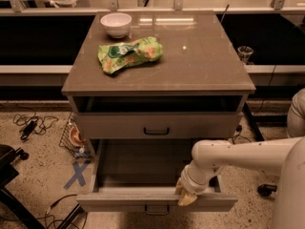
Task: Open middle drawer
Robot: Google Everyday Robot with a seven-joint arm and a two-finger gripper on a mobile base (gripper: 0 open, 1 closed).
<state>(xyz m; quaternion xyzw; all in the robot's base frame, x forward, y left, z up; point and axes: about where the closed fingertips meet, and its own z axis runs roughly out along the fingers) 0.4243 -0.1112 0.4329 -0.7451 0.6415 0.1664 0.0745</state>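
Observation:
The middle drawer (119, 199) is a grey-taupe drawer pulled well out of the cabinet toward me. Its wide shallow tray (138, 163) shows empty, and its small black bar handle (156, 209) sits at the bottom edge of the view. My gripper (187, 194), at the end of the white arm (238, 159), rests on the top edge of the drawer's front, right of the handle. The drawer (200, 125) above stands closed. Any drawer below is hidden under the open one.
A white bowl (116, 24) and a green snack bag (128, 54) lie on the cabinet top (200, 56). A wire basket (71, 137), cables (28, 125) and a blue tape X (76, 174) lie on the floor at left. A dark stand (9, 175) is at lower left.

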